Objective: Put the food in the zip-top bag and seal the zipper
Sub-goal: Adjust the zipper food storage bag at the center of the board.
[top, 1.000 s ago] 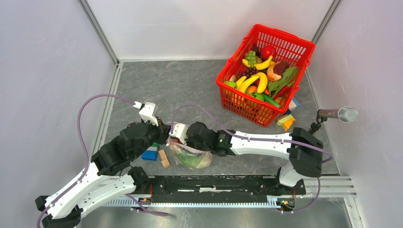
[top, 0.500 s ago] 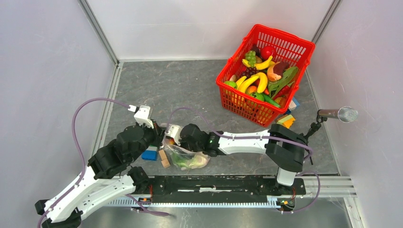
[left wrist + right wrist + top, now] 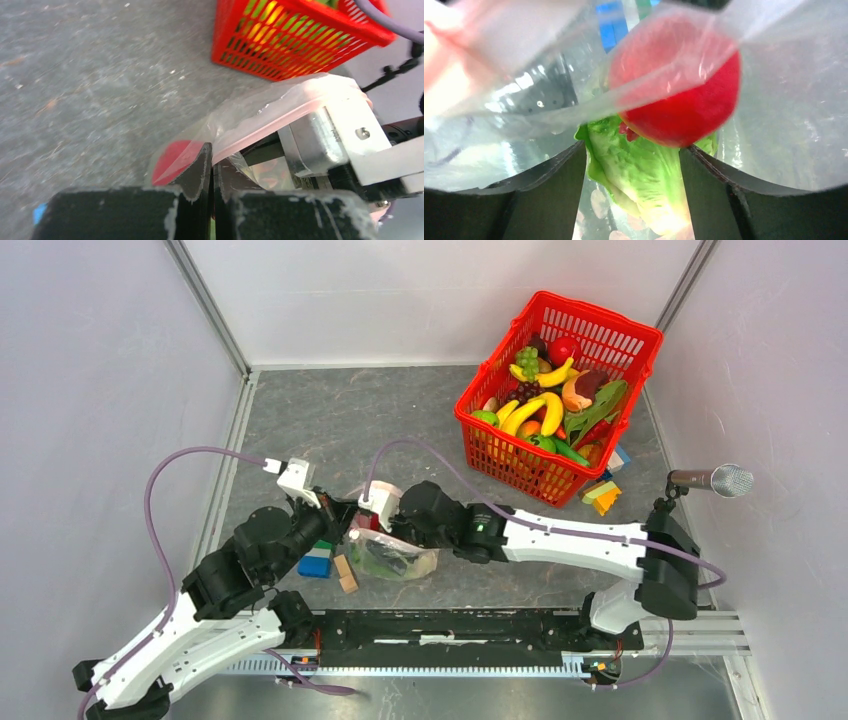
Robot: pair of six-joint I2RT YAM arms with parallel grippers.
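Note:
The zip-top bag [image 3: 396, 560] lies near the front of the table, between my two grippers. My left gripper [image 3: 213, 167] is shut on the film at the bag's mouth, right by the pink zipper [image 3: 280, 112]; from above, that left gripper [image 3: 345, 528] is at the bag's left corner. My right gripper [image 3: 633, 147] stands open at the bag's mouth. Just past its fingertips a red apple [image 3: 689, 102] rests on leafy green lettuce [image 3: 639, 175] inside the bag [image 3: 784, 125]. The same apple [image 3: 172, 157] shows red through the film.
A red mesh basket [image 3: 556, 390] full of toy fruit and vegetables stands at the back right. A blue-green block [image 3: 317, 562] and small wooden cubes [image 3: 345, 573] lie just left of the bag. Coloured blocks [image 3: 603, 495] and a microphone [image 3: 715, 480] sit by the right wall.
My right gripper has opened near the red apple, which lies in the bag. The right arm has drawn back a little. My left gripper keeps its hold.

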